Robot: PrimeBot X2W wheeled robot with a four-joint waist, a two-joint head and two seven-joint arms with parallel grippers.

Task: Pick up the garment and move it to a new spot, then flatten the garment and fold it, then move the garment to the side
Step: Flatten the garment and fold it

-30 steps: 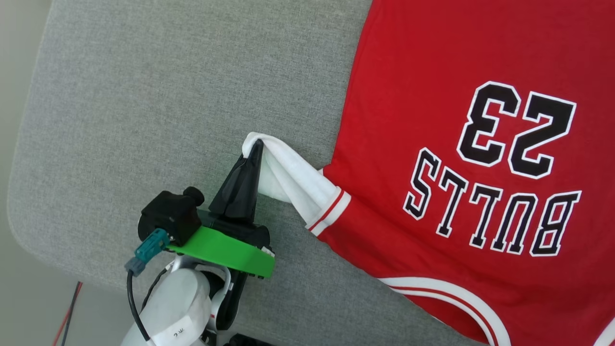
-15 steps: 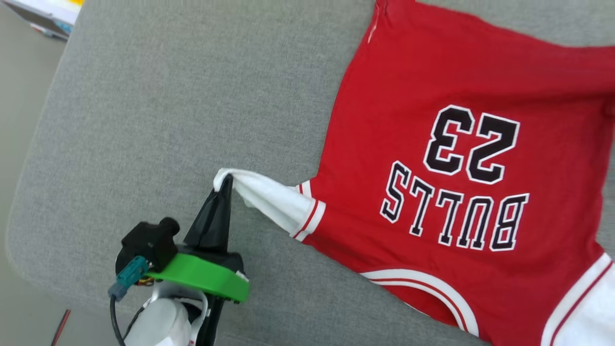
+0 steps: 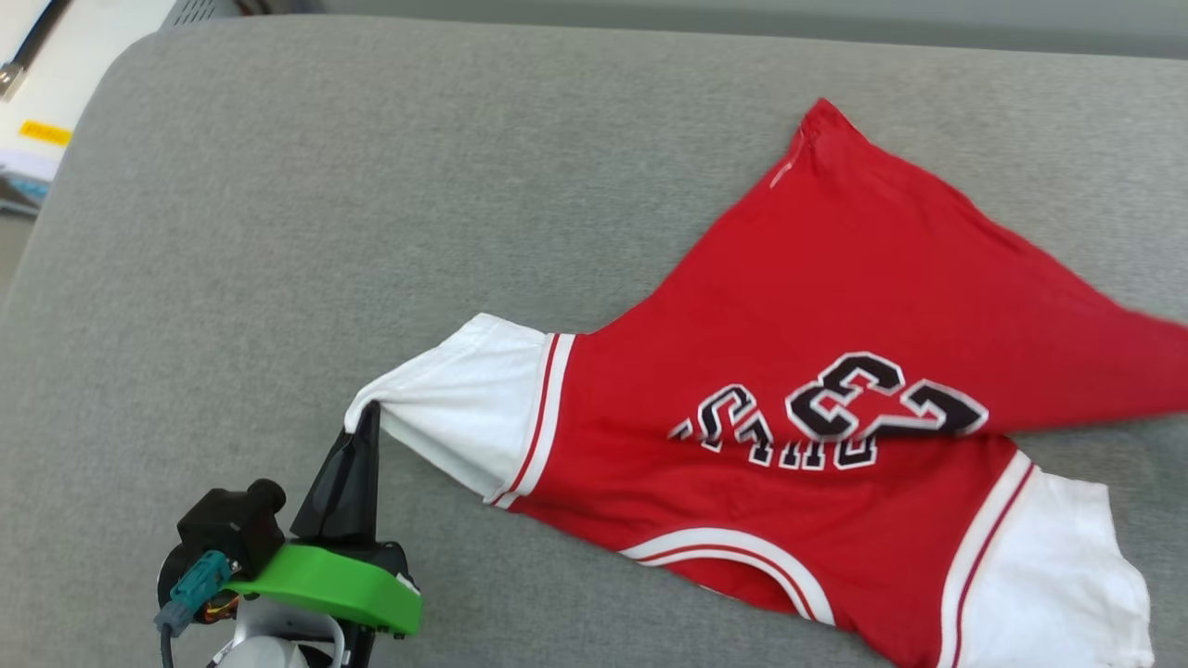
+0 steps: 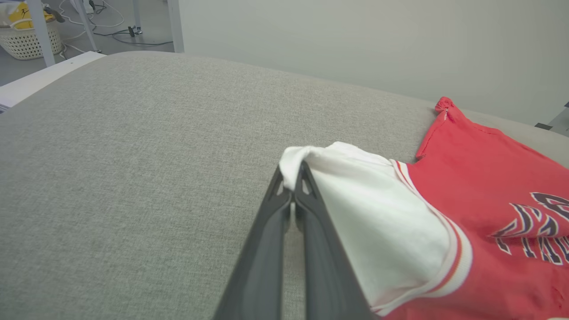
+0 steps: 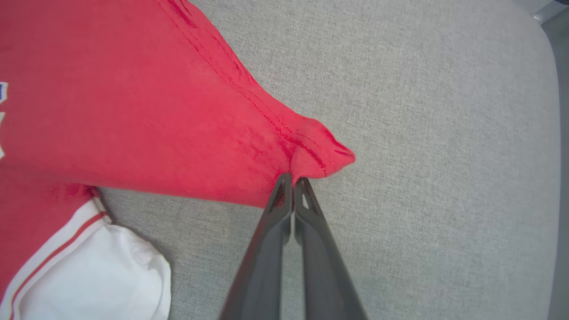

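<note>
- Background floor (image 4: 111, 33) beyond the garment (image 4: 489, 178): white basket (image 4: 31, 38) holding something yellow (image 4: 18, 11).
- Grey surface (image 3: 278, 232) under the garment.
- Left jaws pinch its white sleeve (image 4: 378, 213); right jaws, its red corner (image 5: 320, 155).

Garment (image 3: 863, 278) print (image 3: 835, 413) partly folded under

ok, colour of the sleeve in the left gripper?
White sleeve, red-and-white striped trim at its seam; best in the left wrist view.

left pincer (image 3: 369, 415) clamped on garment (image 3: 835, 297) sleeve (white), grey surface (image 3: 278, 232)
</note>
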